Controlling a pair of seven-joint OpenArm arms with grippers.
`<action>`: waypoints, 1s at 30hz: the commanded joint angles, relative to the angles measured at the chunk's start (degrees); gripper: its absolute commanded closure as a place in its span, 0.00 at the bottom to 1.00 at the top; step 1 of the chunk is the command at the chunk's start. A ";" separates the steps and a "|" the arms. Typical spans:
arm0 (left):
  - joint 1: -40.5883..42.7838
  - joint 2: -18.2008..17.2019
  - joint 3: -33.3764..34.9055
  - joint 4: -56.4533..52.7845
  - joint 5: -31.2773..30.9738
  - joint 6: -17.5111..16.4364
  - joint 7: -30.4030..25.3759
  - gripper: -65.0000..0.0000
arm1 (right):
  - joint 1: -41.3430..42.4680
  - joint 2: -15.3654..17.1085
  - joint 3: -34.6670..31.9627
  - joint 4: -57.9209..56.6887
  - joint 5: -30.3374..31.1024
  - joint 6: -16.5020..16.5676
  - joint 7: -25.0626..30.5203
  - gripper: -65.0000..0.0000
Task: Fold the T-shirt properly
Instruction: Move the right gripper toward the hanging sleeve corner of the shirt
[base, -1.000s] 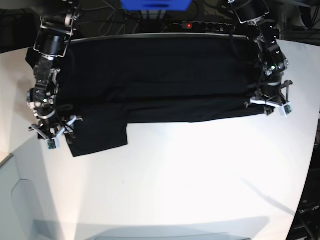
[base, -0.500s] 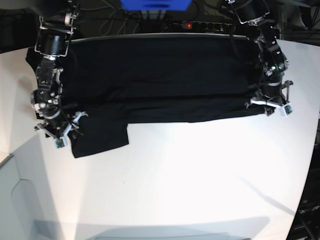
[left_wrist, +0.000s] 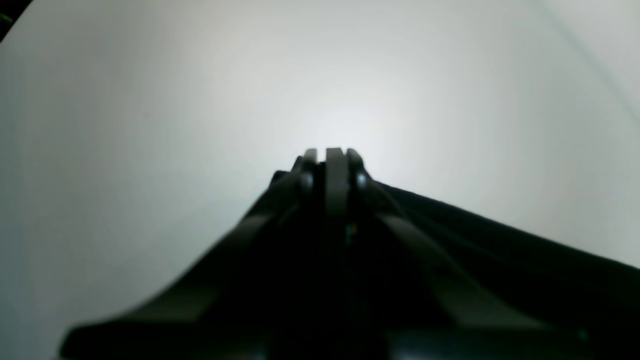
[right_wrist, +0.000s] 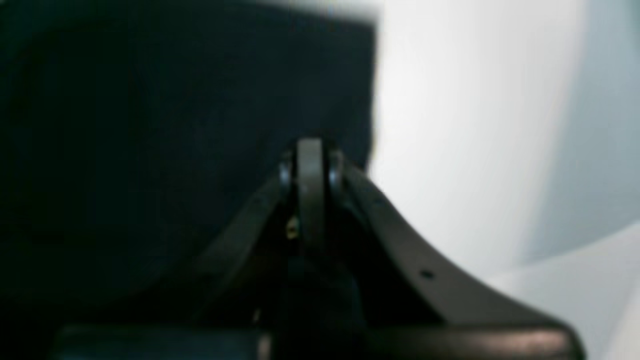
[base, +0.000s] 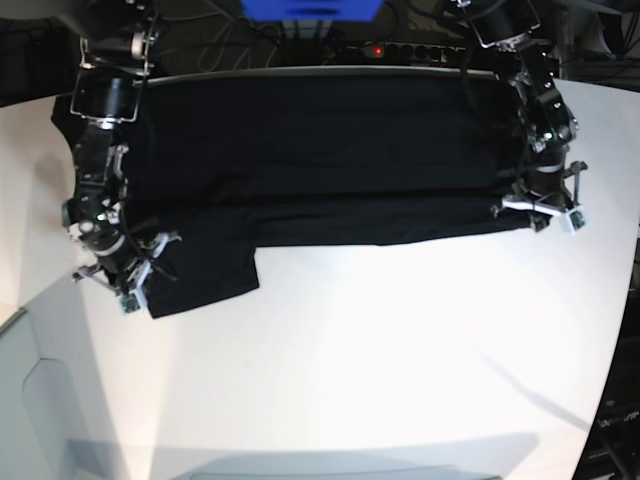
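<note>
Smooth white table (base: 400, 350); matte black T-shirt (base: 320, 150) pinched by the closed left hand.

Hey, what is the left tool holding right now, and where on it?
Only the left tool is shut on the T-shirt. The left tool pinches its lower corner at the hem end; the right tool is empty over the sleeve flap.

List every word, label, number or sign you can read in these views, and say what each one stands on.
None can be read.
The T-shirt shows plain black cloth, with no label or print in view.
The blue object at the top edge and the power strip show no legible marking.
Both wrist views are too blurred.
</note>
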 joint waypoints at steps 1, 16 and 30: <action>-0.51 -0.88 -0.15 2.07 -0.30 -0.06 -1.61 1.00 | 1.70 0.55 0.95 2.83 0.51 0.71 1.55 1.00; -0.25 -0.61 -0.15 5.58 -0.30 -0.06 -1.61 1.00 | 2.58 0.38 2.10 4.32 0.51 0.71 -6.63 0.68; -0.25 -0.79 -0.15 5.76 -0.30 -0.15 -1.61 1.00 | 4.77 0.38 2.10 -3.94 0.60 0.80 -8.47 0.50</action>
